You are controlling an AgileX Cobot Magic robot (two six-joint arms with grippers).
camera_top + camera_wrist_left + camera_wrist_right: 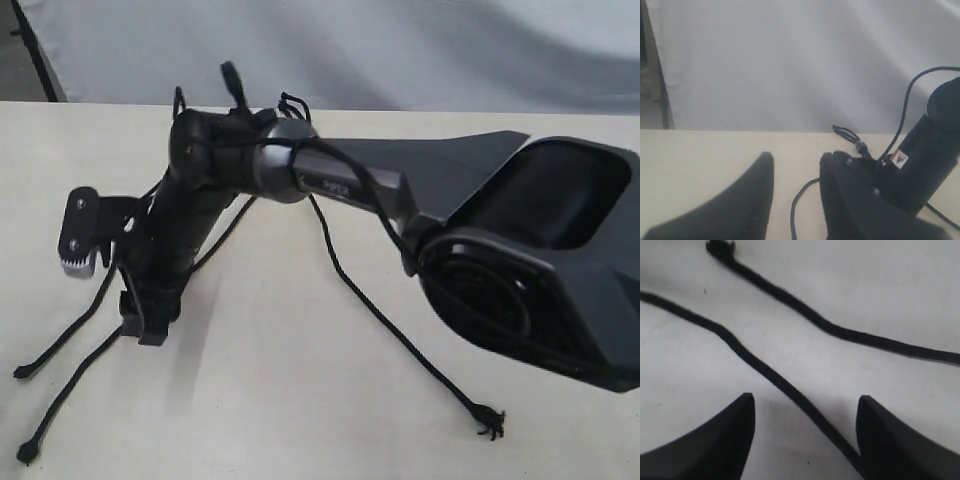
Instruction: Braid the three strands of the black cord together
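Fingers (pixel 715 445) spread on the right gripper (pixel 805 401), one strand (pixel 765 370) loose between them; left gripper (pixel 797 159) gapes empty. No crossings (three strands (pixel 400 338) fan apart): braiding looks all ahead.

The left gripper (pixel 796 162) hangs over the cream table (pixel 700 160), jaws apart; a strand (pixel 793 207) curves on the table between them; beyond, the black cord's grey band (pixel 860 147) and short loops (pixel 844 131) lie beside the other arm (pixel 925 170); a white backdrop (pixel 790 60) stands behind.
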